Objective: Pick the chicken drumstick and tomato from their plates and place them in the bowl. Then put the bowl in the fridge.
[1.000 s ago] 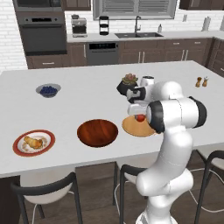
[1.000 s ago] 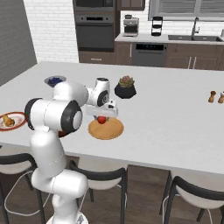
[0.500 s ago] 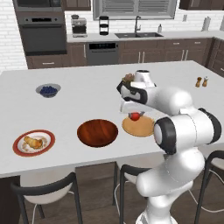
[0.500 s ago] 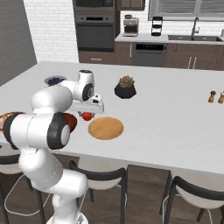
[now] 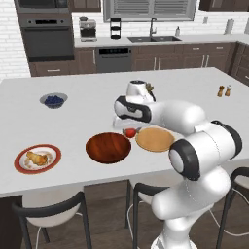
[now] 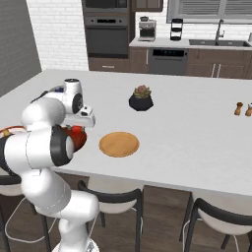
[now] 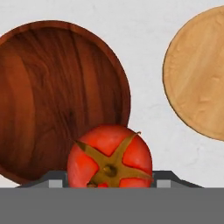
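Two-finger gripper [image 5: 128,127]: clamped on the small round bright red tomato [image 5: 130,132] with a green stem, held above the white counter [image 5: 78,87] between bowl and wooden plate; in the hand view the tomato [image 7: 110,157] sits at the fingers, overlapping the bowl's near rim.

Wide shallow dark reddish-brown wooden bowl [image 5: 108,147]: on the counter, nothing inside, just left of the tomato.

Flat round tan wooden plate [image 5: 154,139]: bare, just right of the gripper; in the right base view [image 6: 119,144] it lies beside the arm.

White round plate with red-brown rim [image 5: 37,158]: near the counter's front left edge, carrying the small golden-brown roasted chicken drumstick [image 5: 37,157].

Small grey bowl of blueberries [image 5: 53,100]: farther back, left.

Black plant pot [image 6: 141,101]: mid-counter.
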Tool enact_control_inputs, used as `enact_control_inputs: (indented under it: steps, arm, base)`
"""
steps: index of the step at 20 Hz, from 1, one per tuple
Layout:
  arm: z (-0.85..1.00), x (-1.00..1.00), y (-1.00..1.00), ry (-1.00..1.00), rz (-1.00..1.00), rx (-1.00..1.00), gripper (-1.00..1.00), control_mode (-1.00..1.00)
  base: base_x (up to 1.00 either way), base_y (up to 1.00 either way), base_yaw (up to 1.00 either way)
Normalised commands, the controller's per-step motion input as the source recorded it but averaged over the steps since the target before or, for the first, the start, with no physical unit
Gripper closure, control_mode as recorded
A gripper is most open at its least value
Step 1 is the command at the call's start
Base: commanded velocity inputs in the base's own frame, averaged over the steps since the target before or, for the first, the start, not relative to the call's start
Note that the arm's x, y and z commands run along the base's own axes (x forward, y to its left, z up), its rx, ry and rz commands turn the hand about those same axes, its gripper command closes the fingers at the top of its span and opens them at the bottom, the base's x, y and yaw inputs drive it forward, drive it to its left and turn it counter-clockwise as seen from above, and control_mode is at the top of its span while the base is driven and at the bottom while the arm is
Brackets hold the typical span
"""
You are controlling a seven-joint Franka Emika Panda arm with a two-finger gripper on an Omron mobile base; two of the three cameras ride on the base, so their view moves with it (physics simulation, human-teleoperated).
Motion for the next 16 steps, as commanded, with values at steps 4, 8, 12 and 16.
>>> enact_control_inputs:
  steps: [4, 8, 12, 16]
  arm:
    - [-0.19, 0.02, 0.66, -0.04, 0.01, 0.00, 1.00, -1.00]
    - [-0.28, 0.02, 0.57, -0.01, -0.01, 0.00, 1.00, -1.00]
    - [-0.51, -0.05, 0.18, -0.03, -0.02, 0.00, 1.00, -1.00]
    - [-0.51, 0.00, 0.04, -0.05, -0.02, 0.00, 1.00, -1.00]
  base:
    - [0.00, 0.00, 0.00]
    - [0.00, 0.00, 0.00]
    - [0.00, 0.00, 0.00]
    - [0.00, 0.00, 0.00]
